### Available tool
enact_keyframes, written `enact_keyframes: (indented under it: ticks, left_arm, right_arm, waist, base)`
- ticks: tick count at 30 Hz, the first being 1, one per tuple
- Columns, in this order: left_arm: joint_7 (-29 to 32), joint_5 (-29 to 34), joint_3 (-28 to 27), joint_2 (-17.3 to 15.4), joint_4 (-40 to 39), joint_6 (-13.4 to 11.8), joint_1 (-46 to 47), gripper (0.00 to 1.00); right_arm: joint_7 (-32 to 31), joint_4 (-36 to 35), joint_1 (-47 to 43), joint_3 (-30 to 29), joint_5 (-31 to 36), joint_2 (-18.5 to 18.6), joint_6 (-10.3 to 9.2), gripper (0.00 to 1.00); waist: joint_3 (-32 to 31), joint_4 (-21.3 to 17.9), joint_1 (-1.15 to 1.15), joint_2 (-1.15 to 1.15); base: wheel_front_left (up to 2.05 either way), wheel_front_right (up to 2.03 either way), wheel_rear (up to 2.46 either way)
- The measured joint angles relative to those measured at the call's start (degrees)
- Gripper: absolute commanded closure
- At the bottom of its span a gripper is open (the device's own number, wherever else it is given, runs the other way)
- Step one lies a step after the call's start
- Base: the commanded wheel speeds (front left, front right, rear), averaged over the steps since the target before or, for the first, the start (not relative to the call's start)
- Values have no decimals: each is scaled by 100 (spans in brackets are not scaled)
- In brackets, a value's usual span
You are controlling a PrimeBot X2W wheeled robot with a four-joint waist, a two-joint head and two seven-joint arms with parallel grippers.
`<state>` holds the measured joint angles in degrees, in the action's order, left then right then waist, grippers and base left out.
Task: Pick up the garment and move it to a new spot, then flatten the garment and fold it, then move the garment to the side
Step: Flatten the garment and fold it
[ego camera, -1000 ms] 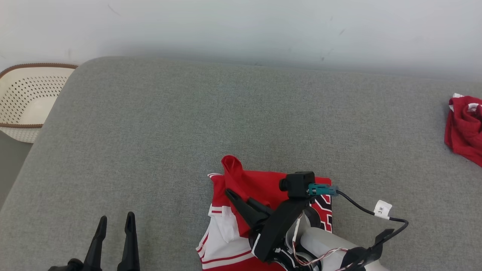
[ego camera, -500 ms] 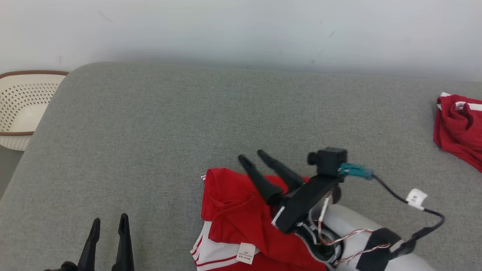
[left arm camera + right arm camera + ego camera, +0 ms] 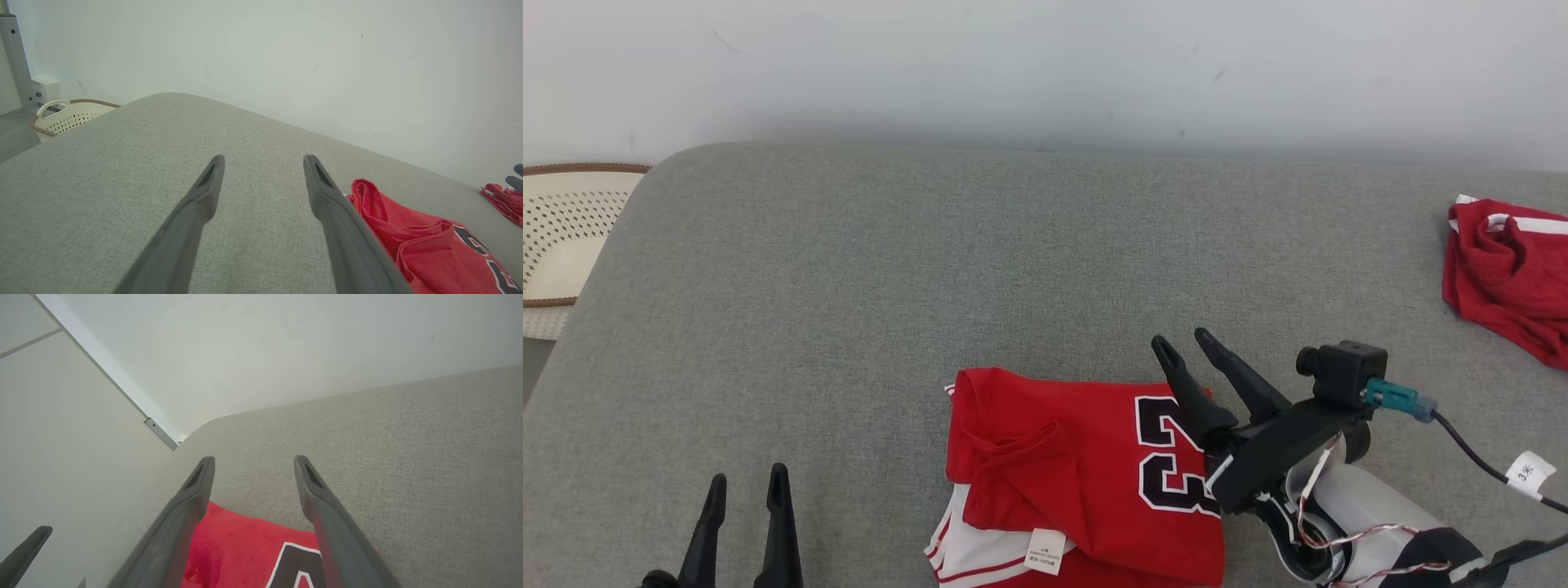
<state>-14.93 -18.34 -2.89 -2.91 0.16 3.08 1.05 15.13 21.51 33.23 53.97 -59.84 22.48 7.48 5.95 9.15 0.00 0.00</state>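
Grey fabric surface (image 3: 849, 286), folded red jersey (image 3: 1054, 457) near front, crumpled red garment (image 3: 1503, 278) far right

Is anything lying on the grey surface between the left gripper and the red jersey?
Nothing visible. Bare grey surface separates the left gripper, jaws open, from the red jersey. The second red garment lies far right, and the basket sits off the left edge, both clear of that path.
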Motion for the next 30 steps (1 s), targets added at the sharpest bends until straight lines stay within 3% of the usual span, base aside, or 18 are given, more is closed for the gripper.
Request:
enact_keyframes:
  ticks: [4, 6, 7, 8, 13, 30]
  left_arm:
    - [0, 9, 4, 1, -2, -15, -1, 0]
    - [0, 9, 4, 1, -7, -16, -1, 0]
    - [0, 10, 5, 1, -9, -16, -1, 0]
    - [0, 15, 5, 1, -10, -16, -1, 0]
    - [0, 24, 15, 1, -12, -16, 8, 0]
    - [0, 23, 59, 1, -20, -15, 113, 0]
  right_arm:
    - [0, 142, -121, 13, 231, -5, 0, 0]
    - [0, 255, -136, 3, 349, -38, 0, 56]
    - [-1, 330, -138, 5, 450, -58, 0, 95]
    - [0, 390, -138, 23, 567, -81, 0, 100]
    - [0, 683, -123, 114, 1089, -294, 0, 100]
    - [0, 1694, 39, 404, 1789, -1025, 0, 100]
  waist:
    - [-2, -11, 0, 0]
    - [4, -16, 0, 0]
    - [9, -18, 0, 0]
    - [18, -19, 0, 0]
    - [72, -15, 0, 0]
    - [259, 156, 0, 0]
  base:
    - [0, 0, 0]
    - [0, 0, 0]
    - [0, 0, 0]
    - [0, 0, 0]
    - [0, 0, 0]
    - [0, 0, 0]
